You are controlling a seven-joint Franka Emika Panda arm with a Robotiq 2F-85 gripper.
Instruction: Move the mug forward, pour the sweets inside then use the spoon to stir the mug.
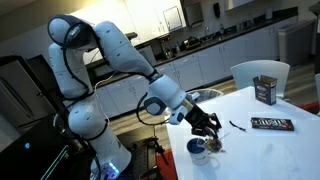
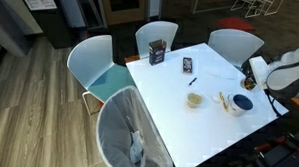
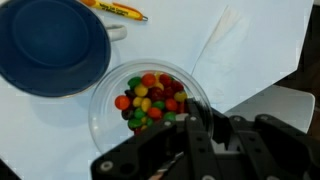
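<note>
Gripper: fingers pinch clear bowl rim.
Spill risk: thin grip may slip; sweets miss mug beyond fingers.

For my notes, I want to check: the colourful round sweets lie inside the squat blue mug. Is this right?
No. The wrist view shows the colourful round sweets in a clear round bowl beside the squat blue mug.

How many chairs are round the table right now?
3 chairs in an exterior view: one at left, two along the far side. The robot may hide others.
</note>
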